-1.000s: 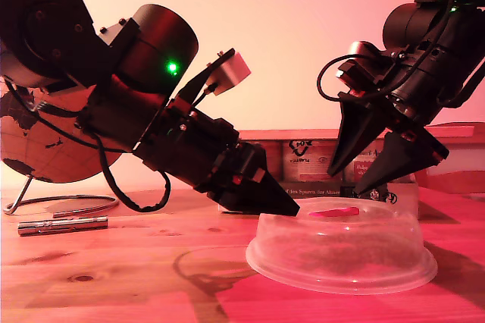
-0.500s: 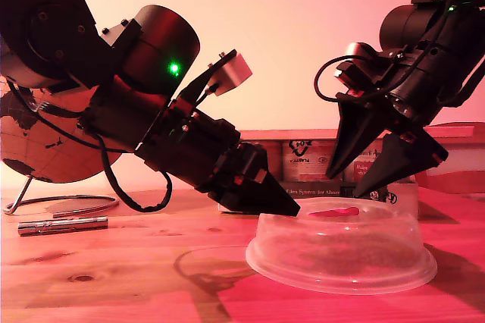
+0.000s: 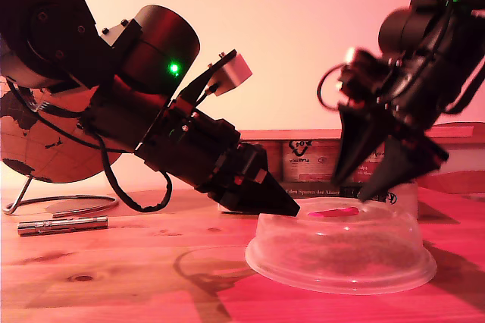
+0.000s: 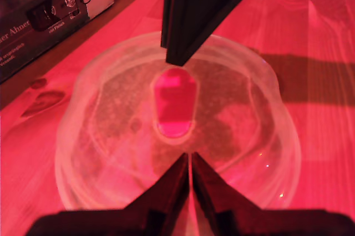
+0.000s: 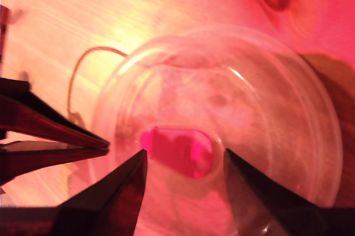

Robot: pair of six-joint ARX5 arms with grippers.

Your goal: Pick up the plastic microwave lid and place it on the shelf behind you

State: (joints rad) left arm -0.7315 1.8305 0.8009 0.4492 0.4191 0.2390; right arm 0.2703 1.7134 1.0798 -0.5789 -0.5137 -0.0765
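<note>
My second pincer [image 3: 362, 191] has dropped, straddling the plastic microwave lid's [image 3: 341, 255] tab.

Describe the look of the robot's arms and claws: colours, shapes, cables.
Both arms are black with bulky round housings and a small green light each. My first claw ends in pointed black wedge fingers, with a pale grey block and looping black cables behind. My second claw has similar pointed fingers and a looped cable.
</note>
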